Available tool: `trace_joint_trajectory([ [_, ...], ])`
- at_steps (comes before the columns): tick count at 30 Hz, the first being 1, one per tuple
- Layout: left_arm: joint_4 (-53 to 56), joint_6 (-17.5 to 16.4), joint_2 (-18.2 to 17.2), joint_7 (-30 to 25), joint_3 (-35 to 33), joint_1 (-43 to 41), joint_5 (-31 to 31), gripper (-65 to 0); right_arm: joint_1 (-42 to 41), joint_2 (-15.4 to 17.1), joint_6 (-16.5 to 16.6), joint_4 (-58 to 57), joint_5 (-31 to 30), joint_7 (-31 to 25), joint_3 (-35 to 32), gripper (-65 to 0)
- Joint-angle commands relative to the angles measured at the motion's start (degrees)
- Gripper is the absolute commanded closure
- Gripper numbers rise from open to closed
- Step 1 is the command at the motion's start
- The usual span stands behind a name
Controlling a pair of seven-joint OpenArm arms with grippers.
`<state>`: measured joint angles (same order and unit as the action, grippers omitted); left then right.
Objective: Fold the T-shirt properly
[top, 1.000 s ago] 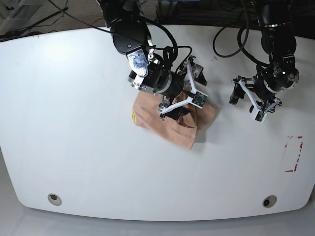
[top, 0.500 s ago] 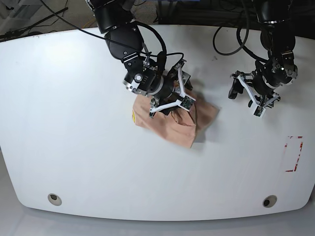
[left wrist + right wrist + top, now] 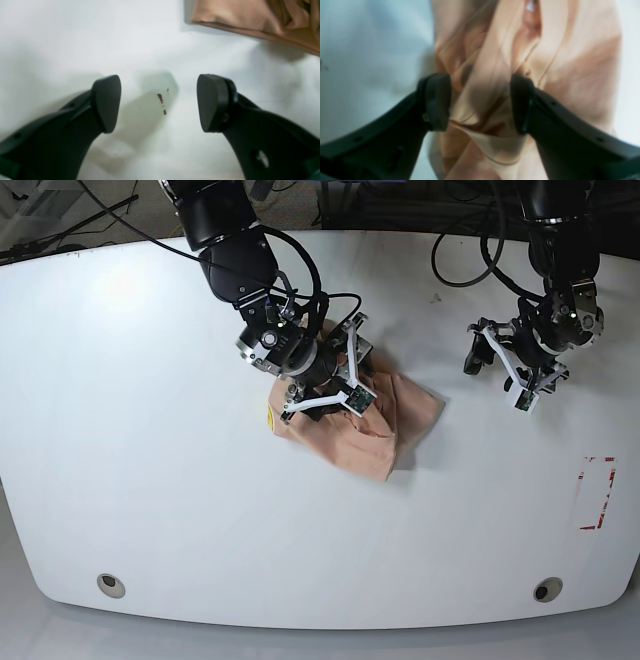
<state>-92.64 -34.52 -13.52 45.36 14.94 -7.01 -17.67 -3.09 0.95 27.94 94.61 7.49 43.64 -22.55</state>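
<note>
Lying bunched near the middle of the white bench [image 3: 150, 480], the T-shirt [image 3: 350, 430] is a rumpled peach heap, partly folded, with a small yellow mark at its left edge. Right hand [image 3: 480, 102] hovers above the heap's upper part; the wrist view shows its two dark fingers [image 3: 437, 101] open above a raised ridge of cloth, fabric showing through the gap but not touching the pads. It does not pinch the cloth. Left hand [image 3: 158, 103] hovers over bare bench well to the shirt's side, jaws apart, nothing between them; a few small brown specks [image 3: 161, 100] on the surface below. One shirt edge shows at the top of that wrist view. Red tape marks [image 3: 597, 492] lie near the bench's edge.
</note>
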Motion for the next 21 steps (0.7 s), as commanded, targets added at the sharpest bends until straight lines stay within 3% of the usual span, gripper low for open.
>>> trace_joint_trajectory([
  [1, -1.3, -0.1, -0.5, -1.3, 0.2, 0.6, -0.7, -44.4, -1.1, -0.3, -1.1, -0.6, -0.4, -3.0, 0.1, -34.6],
  [2, -1.3, -0.1, -0.5, -1.3, 0.2, 0.6, -0.7, -44.4, -1.0, -0.3, -1.2, -0.9, -0.4, -3.6, 0.1, -32.3],
  [7, -1.3, -0.1, -0.5, -1.3, 0.2, 0.6, -0.7, -44.4, -0.7, -0.6, -1.2, -0.1, -0.4, -4.3, -0.3, -2.4],
  [8, -1.3, -0.1, -0.5, -1.3, 0.2, 0.6, -0.7, -44.4, -0.7, -0.7, -1.2, 0.5, -0.7, -4.3, -0.3, 0.0],
  [12, -1.3, -0.1, -0.5, -1.3, 0.2, 0.6, -0.7, -44.4, 0.1, -2.5, -1.1, 5.1, -1.0, -3.2, -0.3, -0.5],
  [14, -1.3, -0.1, -0.5, -1.3, 0.2, 0.5, -0.7, -44.4, -0.3, -4.2, -0.7, 6.8, -1.1, -2.3, -0.3, -4.1],
  [21, -1.4, -0.1, -0.5, -1.3, 0.1, -1.1, -0.7, -44.4, -4.3, -8.3, -0.6, 2.8, -2.2, -3.4, -0.3, -5.5],
])
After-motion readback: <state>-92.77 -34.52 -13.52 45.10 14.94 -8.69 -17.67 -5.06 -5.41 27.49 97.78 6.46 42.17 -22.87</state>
